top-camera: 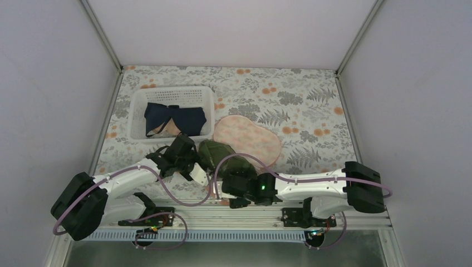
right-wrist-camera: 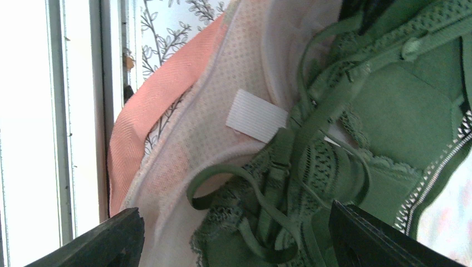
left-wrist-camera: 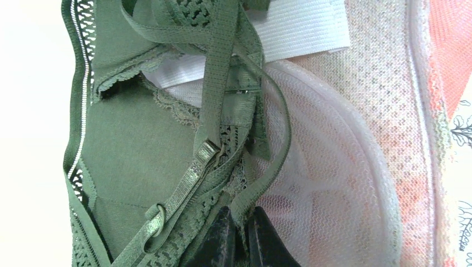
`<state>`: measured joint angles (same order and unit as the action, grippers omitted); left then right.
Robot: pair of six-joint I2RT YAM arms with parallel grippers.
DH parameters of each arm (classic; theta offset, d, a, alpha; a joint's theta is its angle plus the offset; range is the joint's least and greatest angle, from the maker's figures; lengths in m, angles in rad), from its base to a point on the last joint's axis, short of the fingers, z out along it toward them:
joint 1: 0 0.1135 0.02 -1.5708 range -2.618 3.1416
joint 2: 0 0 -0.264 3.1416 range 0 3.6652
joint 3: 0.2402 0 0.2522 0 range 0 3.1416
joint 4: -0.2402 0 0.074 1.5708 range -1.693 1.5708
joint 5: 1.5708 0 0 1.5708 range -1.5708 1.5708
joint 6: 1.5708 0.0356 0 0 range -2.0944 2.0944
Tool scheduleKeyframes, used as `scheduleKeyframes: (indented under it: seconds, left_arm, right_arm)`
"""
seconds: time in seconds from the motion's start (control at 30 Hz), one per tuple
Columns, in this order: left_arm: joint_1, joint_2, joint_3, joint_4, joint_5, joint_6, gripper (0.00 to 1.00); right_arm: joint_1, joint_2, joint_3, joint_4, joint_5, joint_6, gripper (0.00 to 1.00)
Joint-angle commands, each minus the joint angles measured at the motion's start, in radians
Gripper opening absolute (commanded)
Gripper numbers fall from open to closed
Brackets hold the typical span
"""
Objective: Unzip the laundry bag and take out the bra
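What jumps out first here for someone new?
The olive-green bra is bunched at near centre: the left hand pinches a strap, and the right hand hangs open over it. Just behind lies the peach laundry bag, beside a white basket holding navy cloth.

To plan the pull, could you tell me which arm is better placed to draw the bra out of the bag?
Probably left: the left gripper is shut on a strap of the bra, which lies on the opened bag, while the right gripper is open and holds nothing.
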<state>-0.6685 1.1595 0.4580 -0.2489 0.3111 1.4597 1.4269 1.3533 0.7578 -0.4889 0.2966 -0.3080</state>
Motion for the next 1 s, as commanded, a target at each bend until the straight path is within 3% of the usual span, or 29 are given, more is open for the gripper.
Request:
scheduleKeyframes:
  seconds: [0.0, 0.13, 0.27, 0.37, 0.53, 0.67, 0.8, 0.97]
  left_arm:
    - [0.001, -0.02, 0.024, -0.018, 0.031, -0.026, 0.02]
    - [0.001, -0.029, 0.022, -0.01, 0.041, -0.038, 0.02]
    - [0.001, -0.033, 0.03, -0.022, 0.042, -0.052, 0.02]
    - [0.001, -0.038, 0.035, -0.028, 0.044, -0.065, 0.02]
    - [0.001, -0.052, 0.054, -0.049, 0.055, -0.123, 0.02]
    - [0.001, -0.077, 0.103, -0.129, 0.045, -0.182, 0.02]
    - [0.021, -0.097, 0.218, -0.271, 0.032, -0.308, 0.02]
    - [0.057, -0.102, 0.391, -0.527, 0.069, -0.477, 0.02]
  right_arm:
    - [0.009, -0.023, -0.046, 0.073, 0.005, -0.032, 0.85]
    - [0.006, 0.007, -0.054, 0.114, 0.096, -0.035, 0.74]
    - [0.004, 0.041, -0.058, 0.125, 0.111, -0.028, 0.7]
    - [0.003, 0.045, -0.05, 0.121, 0.132, -0.014, 0.52]
    - [0.003, 0.05, -0.05, 0.106, 0.129, -0.002, 0.32]
    - [-0.007, 0.03, -0.014, 0.051, 0.149, 0.011, 0.06]
    - [-0.056, -0.045, 0.079, -0.043, 0.078, 0.033, 0.04]
    - [-0.231, -0.171, 0.212, -0.107, -0.253, 0.036, 0.04]
